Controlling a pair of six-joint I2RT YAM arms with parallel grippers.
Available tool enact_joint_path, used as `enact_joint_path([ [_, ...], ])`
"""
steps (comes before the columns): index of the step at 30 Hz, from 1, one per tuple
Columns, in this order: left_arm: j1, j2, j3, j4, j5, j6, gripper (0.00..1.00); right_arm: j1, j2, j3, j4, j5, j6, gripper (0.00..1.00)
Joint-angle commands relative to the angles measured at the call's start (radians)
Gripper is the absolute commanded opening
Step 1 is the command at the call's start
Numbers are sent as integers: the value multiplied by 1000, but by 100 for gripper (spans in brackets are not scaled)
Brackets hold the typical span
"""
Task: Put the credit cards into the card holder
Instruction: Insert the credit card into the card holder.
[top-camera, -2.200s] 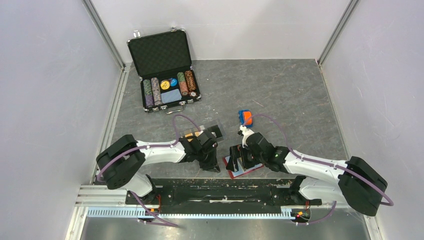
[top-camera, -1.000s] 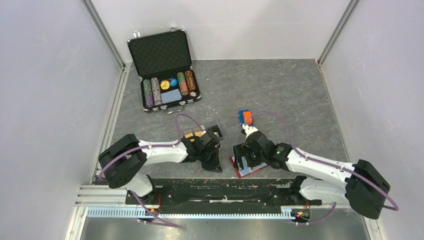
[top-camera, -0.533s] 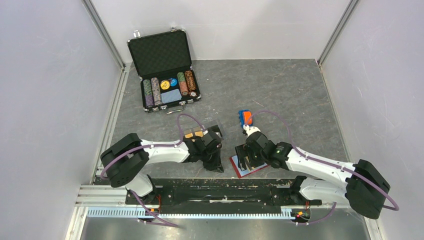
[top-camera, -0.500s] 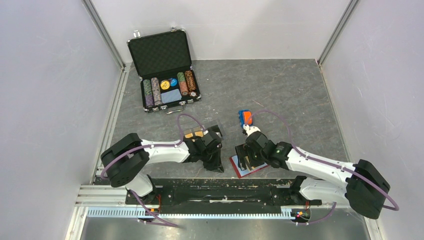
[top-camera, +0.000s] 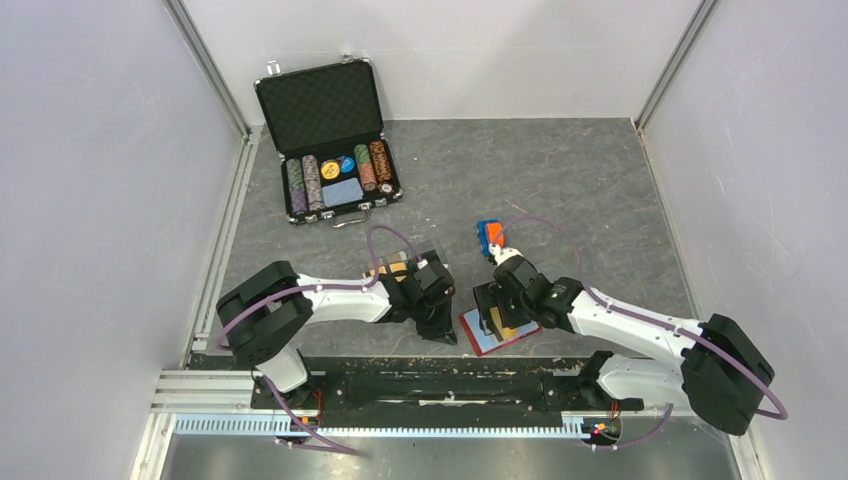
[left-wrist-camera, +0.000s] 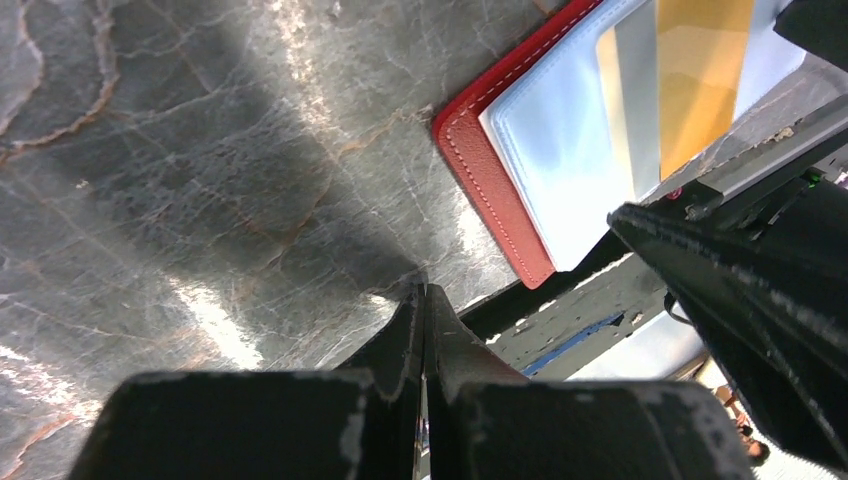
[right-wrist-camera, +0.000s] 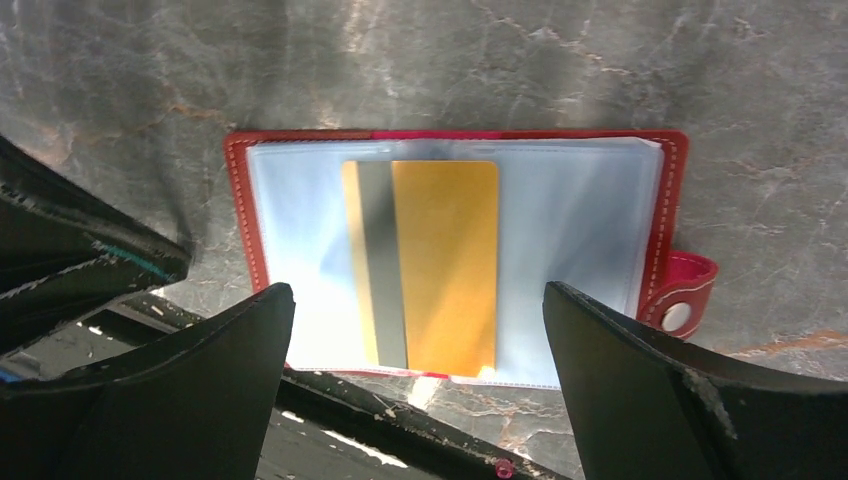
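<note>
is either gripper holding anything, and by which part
Nothing is held: left gripper shut empty, right gripper open over the gold card lying on the red wallet.

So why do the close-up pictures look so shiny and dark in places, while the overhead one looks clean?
Left wrist: bright glare streaks on the stone table, a dark shadow band, the shut left gripper blurred up close. Right wrist: the wallet's clear sleeve washes out white beside the gold card. Top external: even light, only soft shadows under the arms.
</note>
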Motion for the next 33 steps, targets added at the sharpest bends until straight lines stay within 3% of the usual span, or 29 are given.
enact_joint_path([
  [1,-9,14,37,23,-1,16,2,-62,-3,-25,53,-55,-41,98],
  [4,-9,22,40,24,-1,16,2,-68,-1,-27,72,-81,-46,98],
  [12,-9,87,59,53,8,12,2,-68,-4,-126,209,-268,41,86],
  [18,-8,128,87,63,14,17,2,-67,-37,-173,312,-384,128,67],
  [23,-8,94,99,28,-5,30,3,-64,-47,-158,302,-383,142,69],
  [25,-6,57,93,2,-22,31,9,-64,-45,-119,254,-348,117,74],
  [29,-8,-25,63,-18,-38,17,35,-66,-32,-25,137,-272,44,86],
  [33,-6,-79,12,40,-19,-34,52,-105,-25,31,77,-253,-16,90],
])
